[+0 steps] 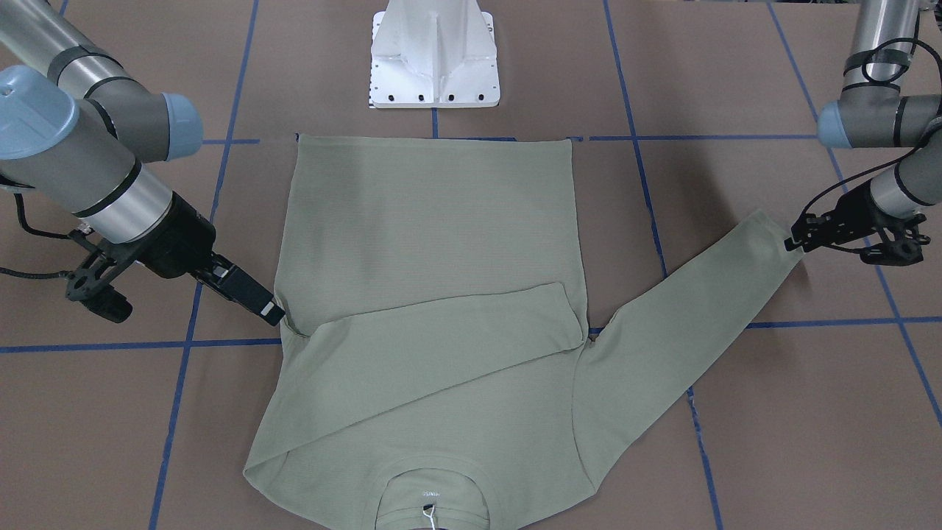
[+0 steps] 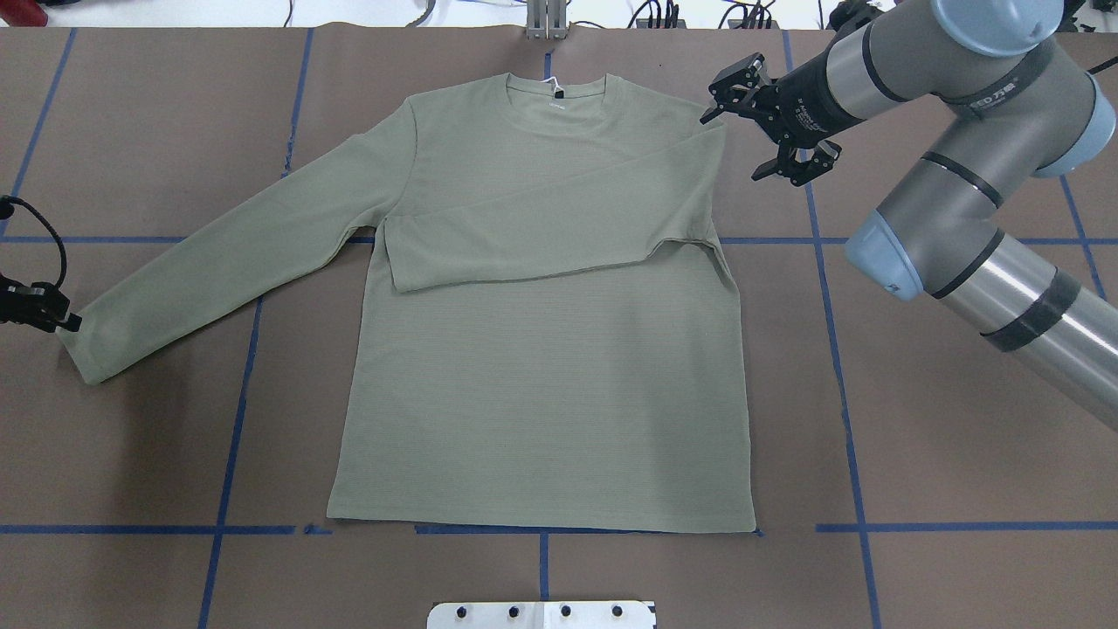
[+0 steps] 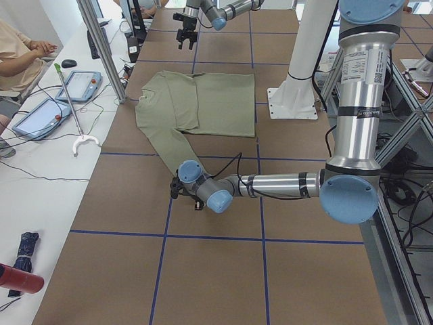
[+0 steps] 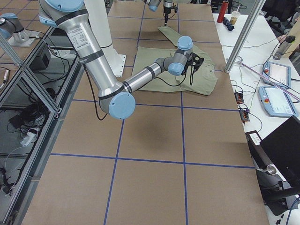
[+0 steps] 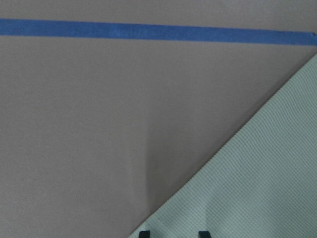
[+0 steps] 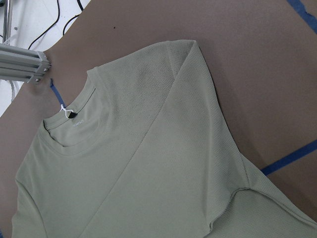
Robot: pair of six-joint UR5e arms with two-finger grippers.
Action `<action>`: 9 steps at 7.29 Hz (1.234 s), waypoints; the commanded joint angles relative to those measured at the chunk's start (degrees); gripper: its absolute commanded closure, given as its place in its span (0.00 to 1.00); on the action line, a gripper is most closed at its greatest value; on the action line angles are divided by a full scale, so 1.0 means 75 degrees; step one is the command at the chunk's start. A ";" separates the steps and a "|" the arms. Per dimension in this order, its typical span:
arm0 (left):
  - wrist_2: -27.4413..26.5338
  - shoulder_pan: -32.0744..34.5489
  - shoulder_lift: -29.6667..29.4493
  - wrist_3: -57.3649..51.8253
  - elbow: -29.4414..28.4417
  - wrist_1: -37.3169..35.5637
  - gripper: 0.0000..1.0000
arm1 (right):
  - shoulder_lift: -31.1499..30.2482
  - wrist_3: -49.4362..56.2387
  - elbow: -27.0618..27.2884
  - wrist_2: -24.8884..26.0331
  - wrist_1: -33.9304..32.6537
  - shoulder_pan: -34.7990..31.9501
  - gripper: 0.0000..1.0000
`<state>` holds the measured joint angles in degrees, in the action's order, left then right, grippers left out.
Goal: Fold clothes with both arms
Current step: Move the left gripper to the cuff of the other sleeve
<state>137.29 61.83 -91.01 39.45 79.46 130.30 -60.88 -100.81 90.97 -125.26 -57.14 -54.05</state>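
Note:
The sage-green shirt lies flat, face up, with its collar on the far side. One sleeve is folded across the chest. The other sleeve stretches out flat to the overhead view's left. My left gripper is low at that sleeve's cuff. In the left wrist view its two fingertips stand apart over the cuff fabric, so it looks open. My right gripper is beside the shirt's shoulder, empty and apparently open.
The white base pedestal stands just behind the shirt's hem. Blue tape lines cross the brown table. Operators' desks with tablets run along the far side.

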 commanded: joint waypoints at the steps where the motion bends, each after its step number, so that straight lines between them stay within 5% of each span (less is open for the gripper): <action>1: -0.0316 -0.0040 0.0006 0.0001 -0.0012 -0.0017 0.47 | -0.0004 0.0000 0.0000 0.0002 0.0001 0.0000 0.00; 9: -0.0294 -0.0052 0.0018 0.0036 -0.0024 -0.0041 0.44 | -0.0051 -0.0011 0.0047 0.0002 0.0001 0.0000 0.00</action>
<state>135.01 61.45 -90.81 39.66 79.36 130.02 -61.21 -100.90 91.26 -125.24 -57.13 -54.05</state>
